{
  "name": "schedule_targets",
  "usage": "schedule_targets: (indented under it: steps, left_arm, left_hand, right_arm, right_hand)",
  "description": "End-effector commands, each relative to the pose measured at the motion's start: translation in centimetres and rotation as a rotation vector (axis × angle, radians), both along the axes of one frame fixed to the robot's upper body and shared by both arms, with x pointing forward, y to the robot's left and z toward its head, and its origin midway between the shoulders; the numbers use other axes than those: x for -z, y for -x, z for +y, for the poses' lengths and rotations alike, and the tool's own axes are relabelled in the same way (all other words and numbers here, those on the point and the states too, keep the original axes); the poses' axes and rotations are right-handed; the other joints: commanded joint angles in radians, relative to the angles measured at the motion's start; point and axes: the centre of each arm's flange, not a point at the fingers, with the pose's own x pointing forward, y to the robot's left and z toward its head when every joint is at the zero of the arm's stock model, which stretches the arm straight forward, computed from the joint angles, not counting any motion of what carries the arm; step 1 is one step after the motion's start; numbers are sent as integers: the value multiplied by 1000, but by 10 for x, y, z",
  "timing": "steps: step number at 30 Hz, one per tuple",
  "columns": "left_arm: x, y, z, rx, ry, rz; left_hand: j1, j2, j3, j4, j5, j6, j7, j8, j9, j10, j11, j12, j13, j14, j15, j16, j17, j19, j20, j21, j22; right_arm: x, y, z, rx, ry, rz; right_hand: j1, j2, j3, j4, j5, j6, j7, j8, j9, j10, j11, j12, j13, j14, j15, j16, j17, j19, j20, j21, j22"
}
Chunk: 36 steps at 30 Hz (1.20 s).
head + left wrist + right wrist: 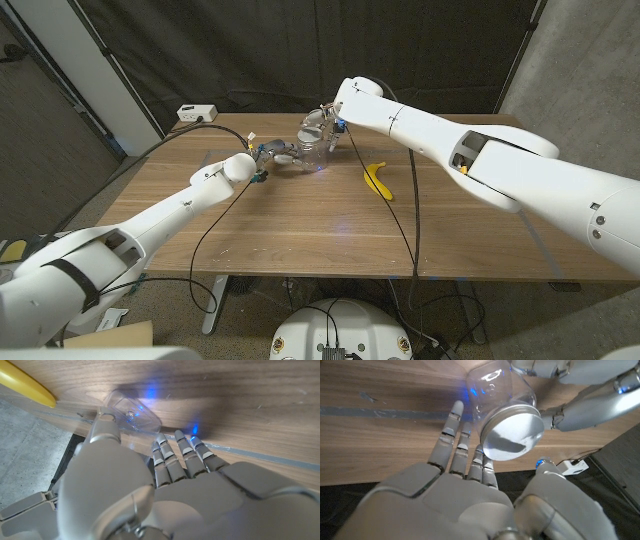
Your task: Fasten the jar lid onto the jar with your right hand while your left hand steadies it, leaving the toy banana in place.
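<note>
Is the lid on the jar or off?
On. In the right wrist view the silver lid covers the clear jar mouth; whether it's tight cannot be told.

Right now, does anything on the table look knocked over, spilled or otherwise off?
Nothing stands out. The jar stands upright with the jar lid sitting on top, between the left hand and the right hand. The toy banana lies apart on the wood.

clear jar [497, 390] with blue glints | silver lid [512, 432] | yellow toy banana [378, 180] | brown wood-grain table [300, 225] | grey hands, left [150, 490], right [465, 495] | white arms [480, 150]
</note>
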Motion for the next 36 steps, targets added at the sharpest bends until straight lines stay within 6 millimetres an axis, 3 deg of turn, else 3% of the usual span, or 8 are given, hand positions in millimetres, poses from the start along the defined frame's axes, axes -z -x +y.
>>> schedule_targets:
  steps: [1, 4, 10, 15, 20, 24, 28, 36]
  left_arm:
    - [-1, -4, -1, 5, -9, 8]
    - [-1, -4, -1, 5, -11, 11]
    - [-2, -4, -1, 8, -14, 10]
    - [-2, -4, -1, 11, -15, 8]
    - [-2, -3, -1, 10, -16, 6]
    - [-2, -3, -2, 13, -14, 5]
    - [-2, -2, -3, 14, -14, 4]
    - [0, 1, -4, 12, -12, 5]
  left_hand:
    - [132, 148, 7, 0, 6, 243, -42, 1, 3, 95, -29, 3, 6, -1, -170, -3, 1, 3, 7, 7, 0]
    - [133, 148, 6, 0, 6, 243, -44, 1, 3, 96, -30, 3, 6, -2, -170, -2, 0, 4, 6, 8, 0]
    - [133, 148, 5, 0, 6, 244, -43, -1, 3, 96, -30, 2, 6, -2, -170, -2, 1, 3, 6, 8, 0]
    - [133, 148, 4, 1, 6, 242, -42, -3, 3, 95, -30, 1, 5, -2, -169, -1, 1, 2, 7, 8, 0]
    - [133, 148, 3, 1, 5, 243, -42, -4, 3, 96, -30, 1, 5, -3, -169, -1, 1, 2, 6, 9, 0]
    - [132, 148, 3, 1, 5, 243, -42, -5, 3, 97, -29, 1, 6, -3, -169, 0, 1, 1, 5, 9, 0]
    - [132, 148, 2, 2, 5, 245, -43, -5, 3, 96, -29, 1, 6, -3, -169, 0, 1, 1, 5, 9, 0]
    - [130, 148, 1, 3, 5, 248, -42, -6, 4, 98, -29, 1, 6, -2, -168, 0, 1, 0, 4, 10, 0]
  right_arm:
    - [-16, 10, -2, -97, 127, -150]
    - [-16, 12, -6, -187, 91, -221]
    - [-19, 20, -8, -352, 107, -382]
    - [-27, 28, -6, -449, 193, -461]
    - [-36, 35, -2, -492, 320, -427]
    - [-43, 37, 0, -503, 404, -386]
    - [-48, 36, 2, -488, 490, -336]
    - [-60, 28, 12, -441, 663, -279]
  right_hand:
    - [-49, -14, -41, -3, 17, -131, -29, 3, -2, -135, -3, 3, 12, -202, 17, -1, -17, -187, 4, -21, 4]
    - [-76, -21, -62, 1, 26, -160, -43, 12, -3, -197, -20, 10, 14, -297, 4, 1, -28, -304, 4, -22, 5]
    - [-48, -29, -67, -27, 32, -280, -74, 6, -1, -296, -48, 10, 19, -363, -16, 9, -36, -386, 4, -14, 6]
    - [-2, -24, -56, -58, 35, -309, -98, 16, 1, -321, -77, 18, 24, -362, -37, 19, -38, -386, 2, -3, 10]
    - [94, 2, -21, -114, 42, -321, -131, 31, 4, -348, -119, 32, 34, -349, -59, 29, -38, -325, 0, 20, 15]
    - [206, 23, 17, -167, 41, -352, -123, 36, 9, -364, -202, 51, 45, -339, -68, 31, -39, -265, 1, 29, 14]
    - [274, 21, 36, -179, 44, -398, -116, 27, 14, -406, -229, 52, 51, -406, -54, 8, -40, -265, 4, 14, 10]
    - [354, 42, 71, -177, 41, -405, -212, 37, 21, -472, -267, 49, 58, -490, -49, 5, -36, -315, 5, -8, 7]
